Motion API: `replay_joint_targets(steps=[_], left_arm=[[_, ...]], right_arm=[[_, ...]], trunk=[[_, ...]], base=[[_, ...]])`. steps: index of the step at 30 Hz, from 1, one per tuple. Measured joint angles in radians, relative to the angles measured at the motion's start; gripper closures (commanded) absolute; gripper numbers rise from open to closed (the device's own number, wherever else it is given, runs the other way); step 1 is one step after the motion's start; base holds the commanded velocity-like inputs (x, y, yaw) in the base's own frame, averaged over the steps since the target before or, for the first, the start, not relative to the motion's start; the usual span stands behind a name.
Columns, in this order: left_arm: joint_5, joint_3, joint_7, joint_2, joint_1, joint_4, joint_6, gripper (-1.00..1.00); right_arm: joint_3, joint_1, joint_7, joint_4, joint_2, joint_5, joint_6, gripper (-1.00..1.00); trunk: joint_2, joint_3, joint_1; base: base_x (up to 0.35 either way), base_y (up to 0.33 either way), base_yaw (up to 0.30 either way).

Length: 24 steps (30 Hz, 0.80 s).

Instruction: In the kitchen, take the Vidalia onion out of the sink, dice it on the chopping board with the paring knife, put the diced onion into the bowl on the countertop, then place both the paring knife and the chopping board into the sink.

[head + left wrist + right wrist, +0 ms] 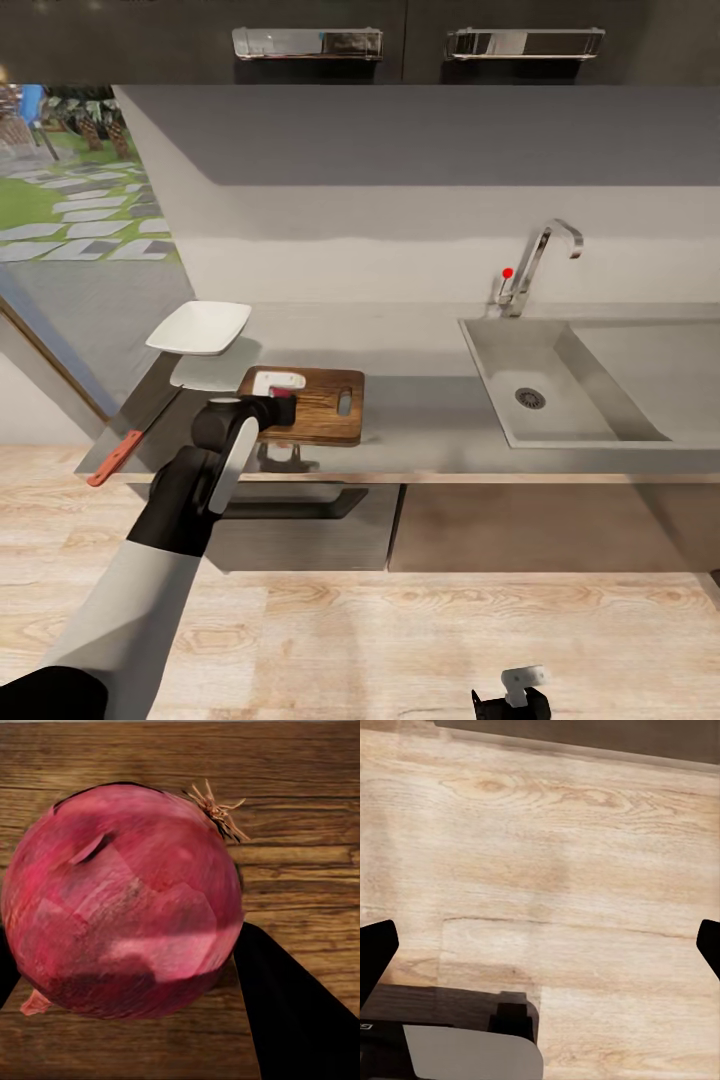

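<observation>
- While the left arm reached over the countertop [440, 420], its left gripper [278, 408] hung above the left part of the chopping board [325, 395], fingers closed around the onion [124, 900].
- From the left wrist, the red-skinned onion sat just above the wood grain, root tuft pointing away, with a dark finger [289, 1012] pressed against one side; whether it touched the board was hard to tell.
- A slot handle marked the board's right end, and the board lay near the counter's front edge.
- Far left of the board stood the white bowl [200, 326], apart from it.
- At the counter's left end lay the knife [128, 442], red handle nearest the edge, well apart from the board.
- Right of the board was the sink [500, 390], its tap [535, 265] behind it.
- Low over the wood floor [555, 870], the right gripper [540, 945] held its fingers wide apart with nothing between them.
</observation>
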Motion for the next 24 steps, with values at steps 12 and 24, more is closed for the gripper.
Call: replay_joint_targets(steps=[12,24], left_arm=[[-0.005,-0.001,0.001,-0.002,-0.001,0.035,-0.074,1.00],[0.001,0.001,0.002,-0.004,0.000,0.011,-0.075,1.00]], right_arm=[[0.000,0.000,0.000,0.000,0.000,0.000,0.000,-1.00],[0.000,0.000,0.000,0.000,0.000,0.000,0.000,-1.00]], trunk=[[0.000,0.000,0.000],[0.000,0.000,0.000]], base=[[0.000,0.000,0.000],[0.056,0.000,0.000]])
